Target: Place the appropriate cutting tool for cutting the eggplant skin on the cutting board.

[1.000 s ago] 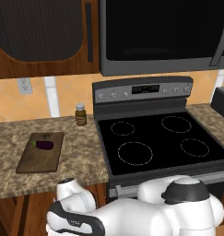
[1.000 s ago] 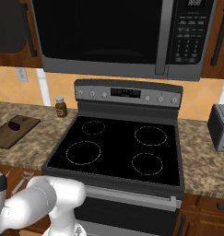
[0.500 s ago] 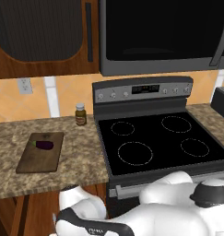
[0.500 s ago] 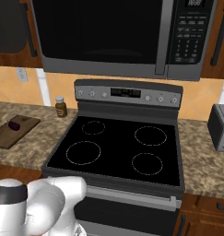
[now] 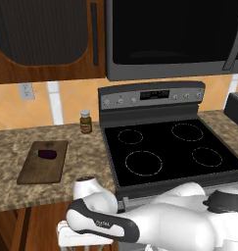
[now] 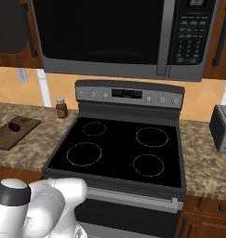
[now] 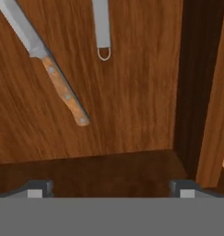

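Tool: the grey tool (image 7: 101,27) lies on a wooden drawer floor (image 7: 132,92), partly cut off at the top of the hand view.
Knife: the knife (image 7: 44,60) lies near it, wooden handle toward the fingers.
Fingers: the fingers (image 7: 109,188) stand apart, empty, short of both utensils.
Board: the board (image 5: 43,161) sits on the counter (image 5: 86,162), carrying the eggplant (image 5: 47,154).
Risk: the knife is the nearer, larger target; closing there takes the wrong utensil. The thin tool, flat on wood, may slip the pads.
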